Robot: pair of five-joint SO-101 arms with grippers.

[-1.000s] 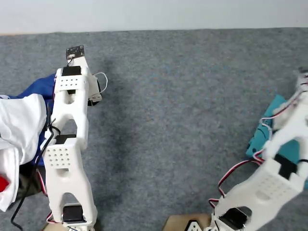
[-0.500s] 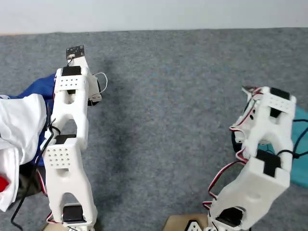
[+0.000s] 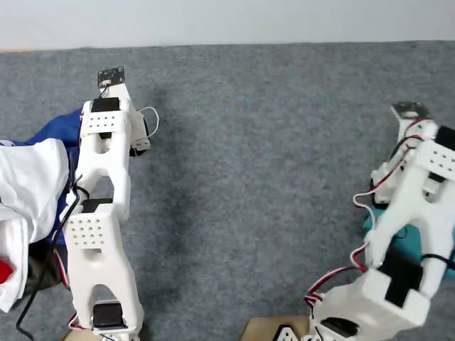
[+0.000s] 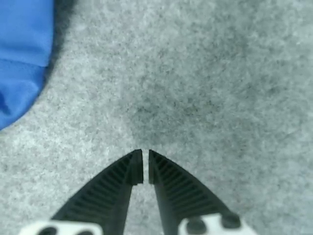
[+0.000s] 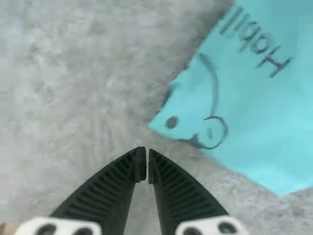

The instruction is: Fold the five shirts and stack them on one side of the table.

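Two arms were over the grey felt table (image 3: 249, 142). L arm (image 3: 105, 185) stretched along the table's L side. L gripper (image 4: 145, 156) pointed down at bare felt, jaws closed w/ just a slit between the tips, nothing held. Blue shirt (image 4: 22, 58) lay near it, off to one side, clear of the tips. In the high view the blue shirt poked out beside the L arm, w/ a rumpled white shirt (image 3: 28, 185) overlapping it at the table's L edge. A red bit (image 3: 3, 271) showed by the white one, too little visible to tell what it was. R arm (image 3: 409, 227) was at the table's R edge. R gripper (image 5: 143, 155) also pointed down, jaws closed & empty, tips over felt just beside a corner of the teal shirt (image 5: 244, 98). Teal shirt lay flat, print up, on the R side, well apart from the blue & white ones.
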